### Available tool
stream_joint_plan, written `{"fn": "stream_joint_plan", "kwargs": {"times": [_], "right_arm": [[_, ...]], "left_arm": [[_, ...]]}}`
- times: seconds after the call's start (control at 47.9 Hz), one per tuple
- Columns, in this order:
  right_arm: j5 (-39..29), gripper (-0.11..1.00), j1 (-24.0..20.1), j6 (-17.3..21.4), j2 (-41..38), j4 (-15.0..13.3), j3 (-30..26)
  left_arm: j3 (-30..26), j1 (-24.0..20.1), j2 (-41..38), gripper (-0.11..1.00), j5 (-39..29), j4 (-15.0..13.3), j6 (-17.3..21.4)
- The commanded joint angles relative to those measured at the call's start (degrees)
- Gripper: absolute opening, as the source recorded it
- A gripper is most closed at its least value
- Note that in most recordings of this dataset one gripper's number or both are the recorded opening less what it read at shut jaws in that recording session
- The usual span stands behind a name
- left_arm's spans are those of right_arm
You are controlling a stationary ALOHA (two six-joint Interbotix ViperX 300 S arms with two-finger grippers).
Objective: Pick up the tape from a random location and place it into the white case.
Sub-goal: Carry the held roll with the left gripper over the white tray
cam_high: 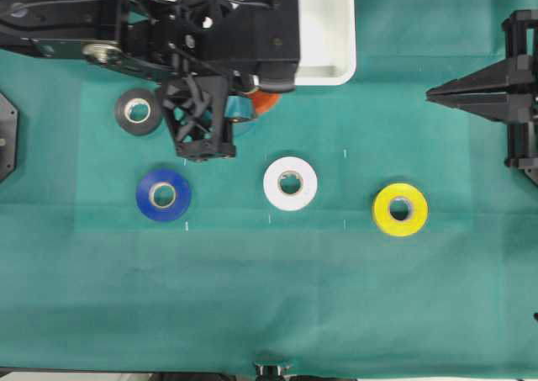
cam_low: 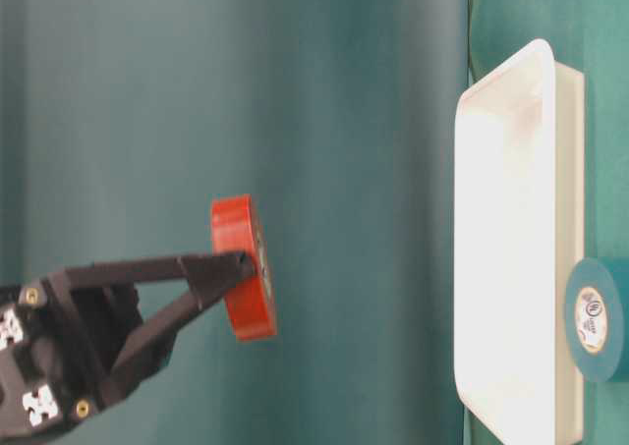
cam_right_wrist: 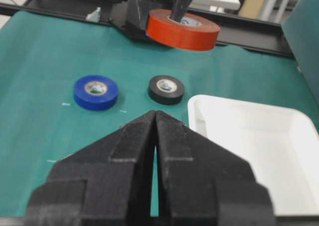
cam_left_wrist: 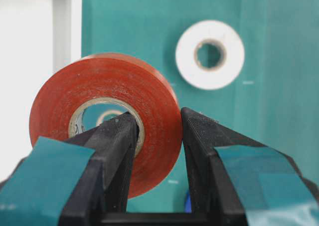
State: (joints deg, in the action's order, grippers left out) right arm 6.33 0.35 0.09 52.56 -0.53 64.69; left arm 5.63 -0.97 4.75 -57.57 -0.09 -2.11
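Tape (cam_left_wrist: 107,116), a glossy orange-red ring with a pale inner core, fills the left wrist view, pinched through its wall by the left claw (cam_left_wrist: 157,131): one black finger (cam_left_wrist: 117,136) sits inside the core, the other presses the outer face, and teal padding wraps both finger bases. The roll hangs in the air, clear of the cloth, as the table-level view shows it held out on the thin black fingers with open space all round. Beyond it on the table (cam_high: 269,305), covered in smooth green cloth, lie flat rings of the same size: a white roll (cam_high: 290,183), a blue roll (cam_high: 163,194), a yellow roll (cam_high: 400,209) and a black roll (cam_high: 139,110), all well apart from each other with bare cloth between them. A teal roll (cam_low: 596,319) rests just beside the white case. Farther on, the white case (cam_high: 340,36), a shallow hard tray with rounded corners and a raised rim, stands at the table's far edge; the held tape is just beside its near rim, not over it. The right claw (cam_high: 433,95) rests at the right side, well apart from the rolls, its black foam-faced fingers pressed together with nothing between them.
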Motion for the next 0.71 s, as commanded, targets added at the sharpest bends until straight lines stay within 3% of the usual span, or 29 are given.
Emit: {"fn": "stream_joint_plan", "kwargs": {"times": [0.0, 0.376, 0.689], "right_arm": [[0.2, 0.00, 0.0, 0.0, -0.4, 0.0, -1.7], [0.0, 0.00, 0.1, 0.0, -0.4, 0.0, -1.7], [-0.2, 0.00, 0.0, 0.0, -0.4, 0.0, -1.7]], "left_arm": [[0.1, -0.1, 2.5, 0.25, 0.3, -0.1, -0.1], [0.5, -0.3, 2.8, 0.25, 0.4, 0.0, 0.0], [0.4, -3.5, 2.5, 0.25, 0.4, 0.2, 0.5]]}}
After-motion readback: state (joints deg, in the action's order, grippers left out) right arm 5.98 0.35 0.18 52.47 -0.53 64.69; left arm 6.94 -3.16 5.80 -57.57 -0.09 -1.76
